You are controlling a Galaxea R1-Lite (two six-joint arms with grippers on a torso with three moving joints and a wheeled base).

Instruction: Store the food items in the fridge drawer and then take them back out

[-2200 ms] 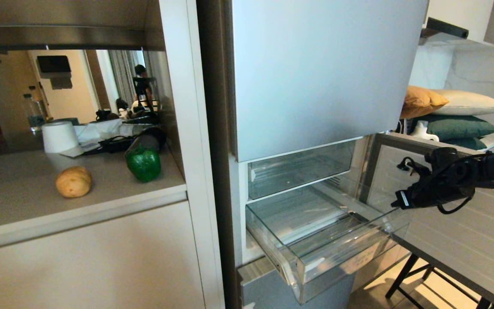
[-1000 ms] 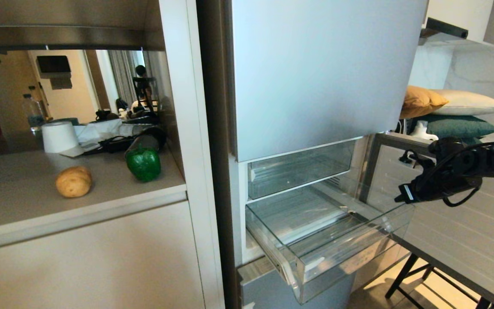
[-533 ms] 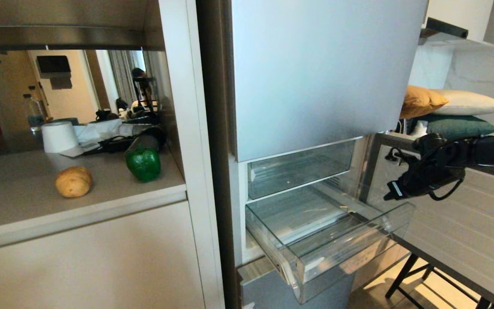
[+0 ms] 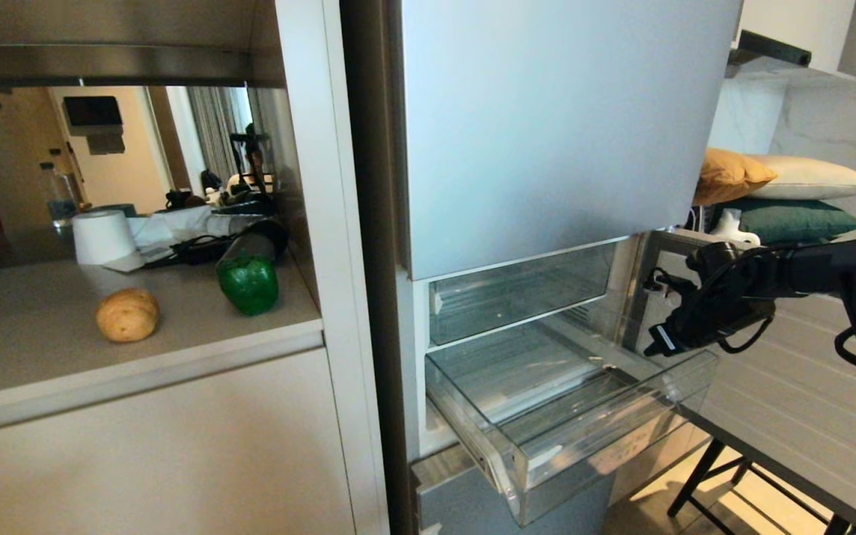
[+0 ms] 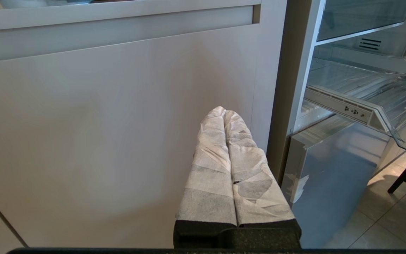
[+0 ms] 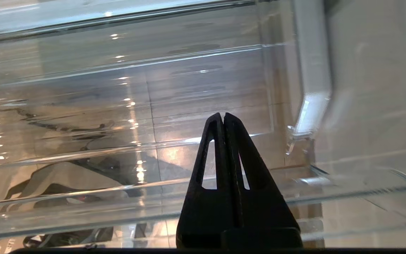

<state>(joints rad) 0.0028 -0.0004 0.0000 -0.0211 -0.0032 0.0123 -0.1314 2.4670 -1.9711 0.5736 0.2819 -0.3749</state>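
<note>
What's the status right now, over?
Right gripper shut, empty, over drawer's right end. Left gripper shut, parked by cabinet. Drawer open, empty; potato and pepper on counter. Nothing blocking.

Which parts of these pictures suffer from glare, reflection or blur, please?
Head view: the backsplash above the counter mirrors the room behind; the fridge drawer carries pale reflections. Right wrist view: bright specular dots across the clear plastic, and the drawer's corner past the shut right tool smears soft. Left wrist view: evenly lit, left tool sharp.
</note>
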